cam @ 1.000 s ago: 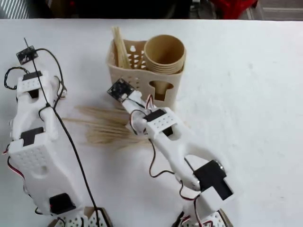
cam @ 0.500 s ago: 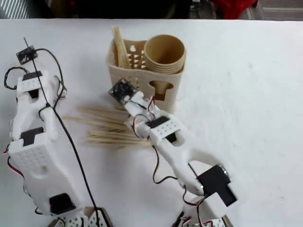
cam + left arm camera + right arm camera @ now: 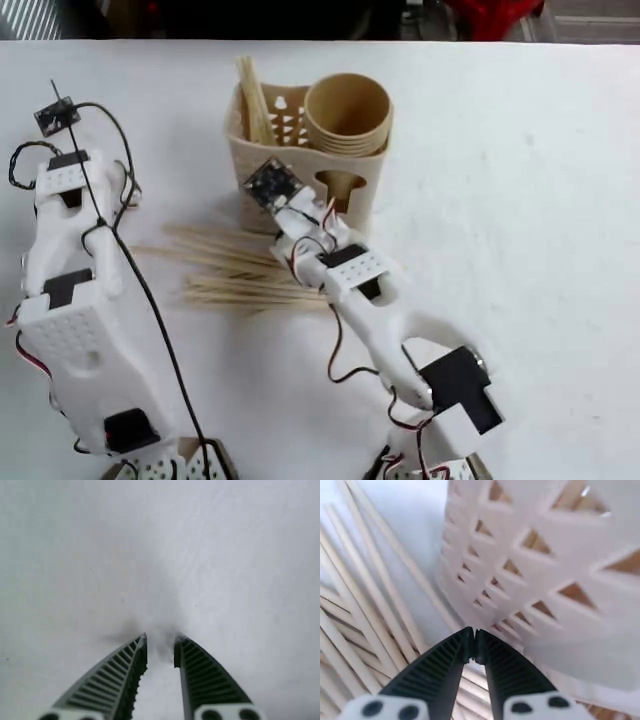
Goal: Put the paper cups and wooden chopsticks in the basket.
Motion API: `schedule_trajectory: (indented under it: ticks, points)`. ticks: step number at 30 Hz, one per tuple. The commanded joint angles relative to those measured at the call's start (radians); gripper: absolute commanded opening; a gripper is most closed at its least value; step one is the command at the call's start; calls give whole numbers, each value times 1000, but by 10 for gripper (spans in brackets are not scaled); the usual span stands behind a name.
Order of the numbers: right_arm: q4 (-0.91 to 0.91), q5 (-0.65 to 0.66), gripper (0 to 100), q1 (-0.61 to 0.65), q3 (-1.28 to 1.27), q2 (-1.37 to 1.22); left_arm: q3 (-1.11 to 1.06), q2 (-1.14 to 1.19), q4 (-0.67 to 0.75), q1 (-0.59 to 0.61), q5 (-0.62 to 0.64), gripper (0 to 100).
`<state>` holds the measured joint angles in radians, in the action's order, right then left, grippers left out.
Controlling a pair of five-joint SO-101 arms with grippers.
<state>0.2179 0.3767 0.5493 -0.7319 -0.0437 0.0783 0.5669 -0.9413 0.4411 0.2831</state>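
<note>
The pale slotted basket (image 3: 262, 165) stands at the table's back centre. Inside it are stacked brown paper cups (image 3: 347, 112) and a few upright wooden chopsticks (image 3: 253, 98). Many more chopsticks (image 3: 228, 272) lie in a loose heap on the table in front of the basket, to its left. My right gripper (image 3: 473, 632) is shut with nothing visible between its fingertips. It hangs just off the basket's front wall (image 3: 530, 560), above the near end of the loose chopsticks (image 3: 362, 582). My left gripper (image 3: 160, 641) is slightly open over bare white table, holding nothing.
The left arm (image 3: 65, 200) lies along the table's left side with a black cable looped over it. The right arm (image 3: 365, 300) reaches from the front edge to the basket. White table (image 3: 520, 200) extends to the right of the basket.
The right arm's wrist has swung to the right and closer to the basket's front wall. The left arm has stayed still.
</note>
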Motion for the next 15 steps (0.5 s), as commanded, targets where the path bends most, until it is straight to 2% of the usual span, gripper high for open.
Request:
schedule_trajectory:
  ticks: [1, 11, 15]
  points:
    - [-15, -2, 17, -12, 51, -38, 40, -5, 14, -5, 6, 110]
    - [50, 2, 16, -12, 77, -77, 40, -5, 14, -5, 6, 110]
    - [166, 118, 16, 1, 78, -74, 40, -5, 14, -2, 6, 110]
